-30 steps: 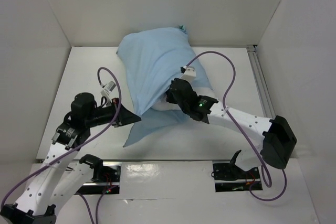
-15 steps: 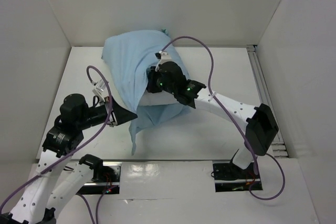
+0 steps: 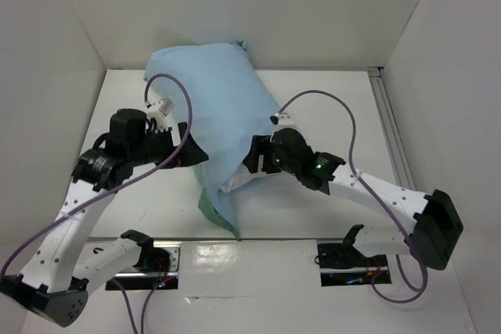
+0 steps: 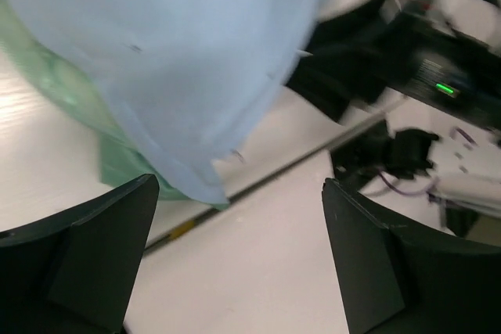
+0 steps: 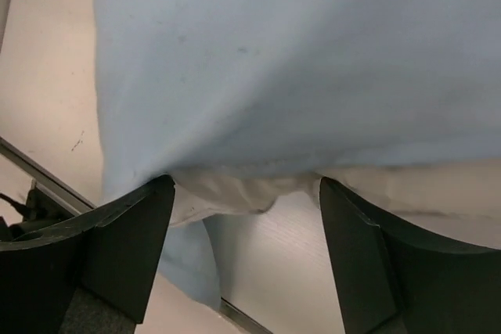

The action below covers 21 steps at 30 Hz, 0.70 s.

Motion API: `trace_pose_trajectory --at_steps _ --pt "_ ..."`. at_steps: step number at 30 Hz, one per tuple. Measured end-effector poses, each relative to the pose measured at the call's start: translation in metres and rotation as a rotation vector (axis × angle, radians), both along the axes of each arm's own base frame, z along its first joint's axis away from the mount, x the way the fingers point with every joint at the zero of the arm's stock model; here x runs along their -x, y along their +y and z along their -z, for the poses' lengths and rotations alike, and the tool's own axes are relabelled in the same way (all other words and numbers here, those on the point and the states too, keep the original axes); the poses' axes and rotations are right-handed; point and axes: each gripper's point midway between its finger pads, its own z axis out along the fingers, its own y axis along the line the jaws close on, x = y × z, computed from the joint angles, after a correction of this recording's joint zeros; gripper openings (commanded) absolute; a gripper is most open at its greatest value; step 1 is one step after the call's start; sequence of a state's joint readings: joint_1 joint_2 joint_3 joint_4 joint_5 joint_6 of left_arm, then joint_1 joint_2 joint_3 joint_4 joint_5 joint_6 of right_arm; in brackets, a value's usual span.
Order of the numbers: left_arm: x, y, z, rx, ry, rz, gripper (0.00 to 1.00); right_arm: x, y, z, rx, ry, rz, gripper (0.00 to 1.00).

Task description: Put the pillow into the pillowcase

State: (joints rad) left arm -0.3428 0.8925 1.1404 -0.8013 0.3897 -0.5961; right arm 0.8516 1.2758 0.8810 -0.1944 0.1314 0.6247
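The light blue pillowcase (image 3: 215,107) lies stuffed and slanted across the table, from the back wall toward the front edge. Its sea-green face (image 3: 210,207) shows at the near, limp end. A bit of the white pillow (image 3: 236,184) peeks from the mouth, also in the right wrist view as pillow (image 5: 235,189) under the pillowcase (image 5: 297,60). My left gripper (image 3: 194,154) is open at the bundle's left side, nothing between its fingers (image 4: 94,256); the pillowcase (image 4: 180,44) hangs beyond them. My right gripper (image 3: 252,158) is open at the mouth's right side, its fingers (image 5: 117,248) free of the cloth.
White walls close in the table on the left, back and right. A metal rail (image 3: 390,127) runs along the right side, and the arms' mounting bar (image 3: 235,249) lies at the front edge. Purple cables (image 3: 344,127) loop over both arms.
Both grippers have opened and let go of the pillowcase. The bundle has shifted left. Its limp end now drops toward the front edge.
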Motion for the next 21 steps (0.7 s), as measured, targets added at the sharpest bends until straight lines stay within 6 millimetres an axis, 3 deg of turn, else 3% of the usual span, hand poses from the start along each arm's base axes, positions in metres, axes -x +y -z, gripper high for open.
trace_pose_trajectory --at_steps 5,9,14,17,21 --pt "-0.06 0.028 0.037 -0.102 0.087 -0.168 1.0 0.012 -0.034 -0.035 -0.014 -0.045 0.066 0.82" --pt "-0.12 0.062 0.068 -0.086 0.161 -0.312 1.0 0.027 -0.061 -0.052 -0.054 -0.036 0.151 0.9" --pt "-0.181 0.101 0.089 -0.035 0.171 -0.434 1.0 0.039 -0.095 -0.064 -0.182 -0.019 0.303 0.86" --pt "-0.225 0.101 0.098 -0.002 0.17 -0.431 1.0 0.038 -0.106 -0.046 -0.24 0.026 0.385 0.83" --pt "-0.27 0.098 0.116 0.022 0.164 -0.412 1.0 0.028 -0.105 0.0 -0.229 0.139 0.435 0.82"
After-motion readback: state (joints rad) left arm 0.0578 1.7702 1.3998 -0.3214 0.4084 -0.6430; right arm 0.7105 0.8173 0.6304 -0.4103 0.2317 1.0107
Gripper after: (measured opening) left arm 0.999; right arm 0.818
